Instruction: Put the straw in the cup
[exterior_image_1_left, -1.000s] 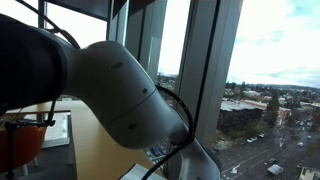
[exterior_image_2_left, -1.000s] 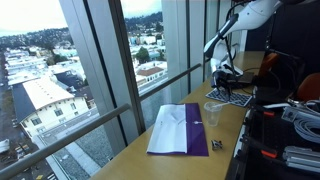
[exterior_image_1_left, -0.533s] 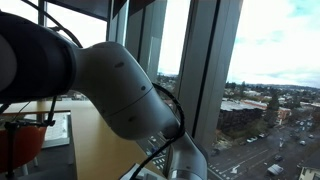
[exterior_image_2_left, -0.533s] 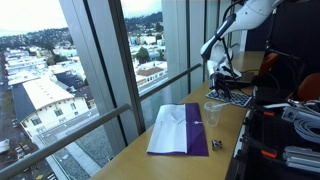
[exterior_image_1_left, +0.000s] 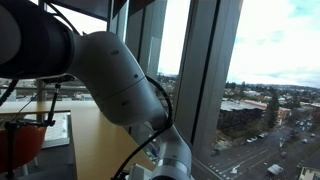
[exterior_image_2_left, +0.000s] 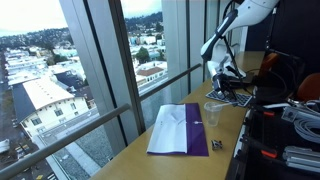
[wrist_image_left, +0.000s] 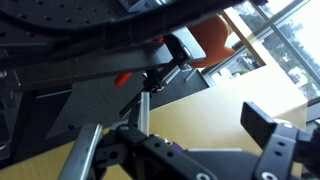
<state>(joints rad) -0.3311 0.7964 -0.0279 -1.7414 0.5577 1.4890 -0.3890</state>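
Exterior view: arm (exterior_image_1_left: 105, 85) is filling much of the frame's left half, its pale casing hanging over the counter (exterior_image_1_left: 90, 140). Black cables (exterior_image_1_left: 160, 100) are running along the arm. An orange object (exterior_image_1_left: 18, 148) is showing at the counter's edge. Neither cup nor straw is showing here. Exterior view along the window: the counter is running beside the glass. A purple-and-white cloth (exterior_image_2_left: 180, 130) is lying flat on it. A clear cup (exterior_image_2_left: 213, 113) is standing upright on the counter just beyond the cloth, apart from it. A small dark item (exterior_image_2_left: 217, 146) is lying on the counter by the cloth's near corner. A keyboard (exterior_image_2_left: 232, 98) is lying on the counter past the cup. The gripper (exterior_image_2_left: 222, 78) is hanging over the keyboard, not over the cup; it is too small here to read the jaws. The straw is too small to pick out. Wrist view: one black finger (wrist_image_left: 265, 128) is standing far out to the side, so the jaws are spread apart, gripping nothing visible. A thin grey rod (wrist_image_left: 143, 110) is showing above the counter; cannot tell whether it is the straw.
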